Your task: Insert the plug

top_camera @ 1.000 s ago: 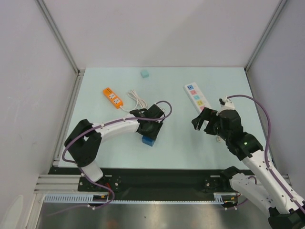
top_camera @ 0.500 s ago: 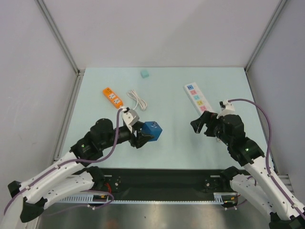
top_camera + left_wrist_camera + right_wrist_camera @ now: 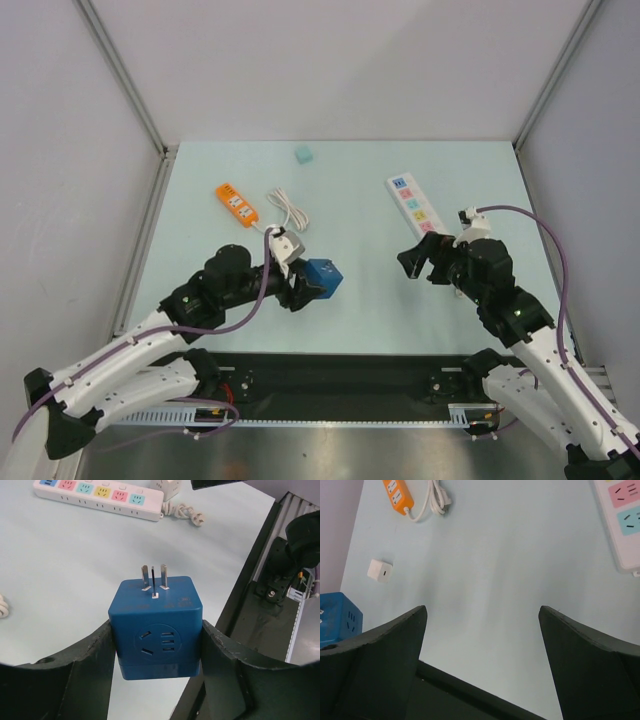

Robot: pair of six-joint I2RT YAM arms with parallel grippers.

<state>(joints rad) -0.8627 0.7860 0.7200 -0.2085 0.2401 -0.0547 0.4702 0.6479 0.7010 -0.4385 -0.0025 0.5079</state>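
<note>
Left gripper clamps blue plastic cube plug adapter, prongs outward. Right gripper wide, empty, near white power strip.

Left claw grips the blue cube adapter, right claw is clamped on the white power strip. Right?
No. The left claw does grip the blue cube adapter, but the right claw is open and empty; the white power strip lies on the table, per the right wrist view.
</note>
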